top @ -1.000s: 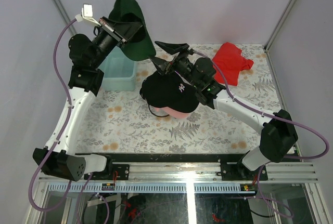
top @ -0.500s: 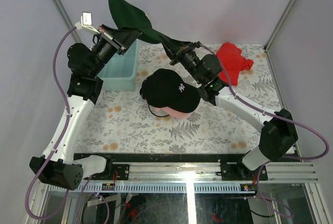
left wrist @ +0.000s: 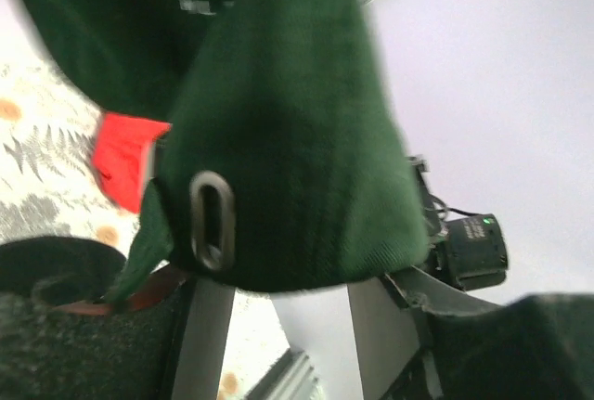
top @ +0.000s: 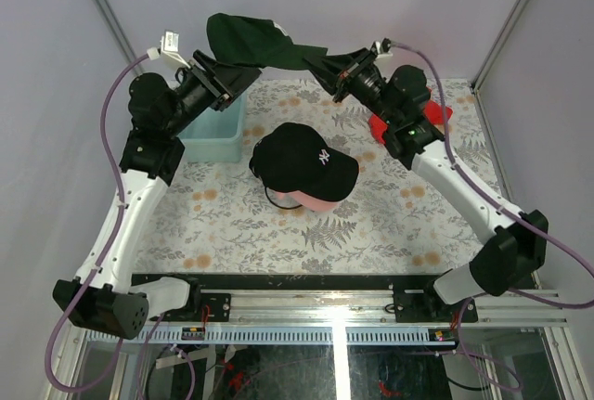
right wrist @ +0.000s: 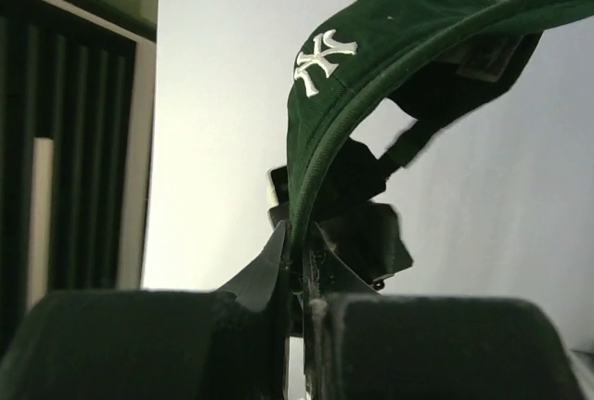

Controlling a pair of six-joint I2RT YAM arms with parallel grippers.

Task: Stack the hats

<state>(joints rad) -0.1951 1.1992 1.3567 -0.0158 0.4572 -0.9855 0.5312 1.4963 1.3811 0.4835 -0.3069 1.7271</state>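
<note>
A dark green hat (top: 255, 43) hangs high above the back of the table between both arms. My right gripper (top: 334, 73) is shut on its brim; in the right wrist view the brim edge (right wrist: 311, 187) runs straight into the pinched jaws (right wrist: 299, 233). My left gripper (top: 218, 75) is open, its two fingers (left wrist: 206, 312) standing apart beneath the hat's back strap and metal buckle (left wrist: 212, 219). On the table, a black hat with a white logo (top: 302, 163) sits on top of a pink hat (top: 320, 203).
A mint-green tub (top: 212, 135) stands at the back left under my left arm. A red cloth (top: 434, 112) lies at the back right, partly hidden by my right arm. The enclosure's walls and corner posts are close behind.
My right gripper closed on the green hat's brim and lifted it up and to the right. My left gripper, shut on the hat before, has opened.
</note>
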